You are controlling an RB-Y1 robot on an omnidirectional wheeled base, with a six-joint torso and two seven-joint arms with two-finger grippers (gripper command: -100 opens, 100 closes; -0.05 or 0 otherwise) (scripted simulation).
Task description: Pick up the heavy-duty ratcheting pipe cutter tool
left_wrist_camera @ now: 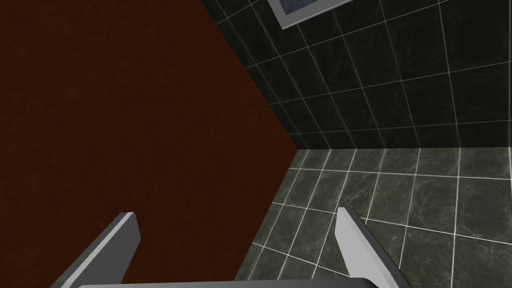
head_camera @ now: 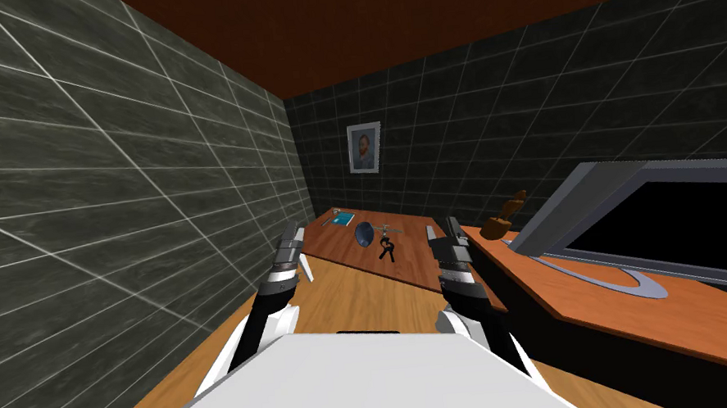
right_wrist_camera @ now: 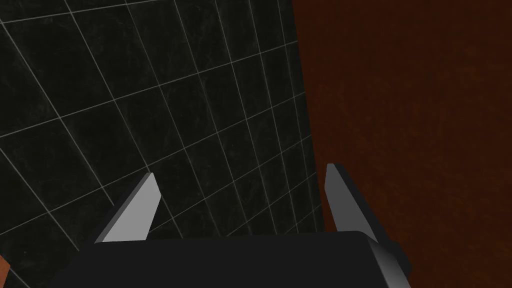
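Your tabletop (head_camera: 418, 260) is a flat, reddish-brown, wood-look slab, far ahead against the dark tiled wall (head_camera: 447, 141). Both hands are raised well short of it. The left hand (left_wrist_camera: 235, 215) and right hand (right_wrist_camera: 240, 172) each have their thin grey blades apart, holding nothing. I reckon the cutter (head_camera: 387, 250) is that small black two-handled thing by the tabletop's near edge, just beside a rounded blue dome (head_camera: 364, 233). It's skinny and lies flat, so the blades could skid off it or knock the dome.
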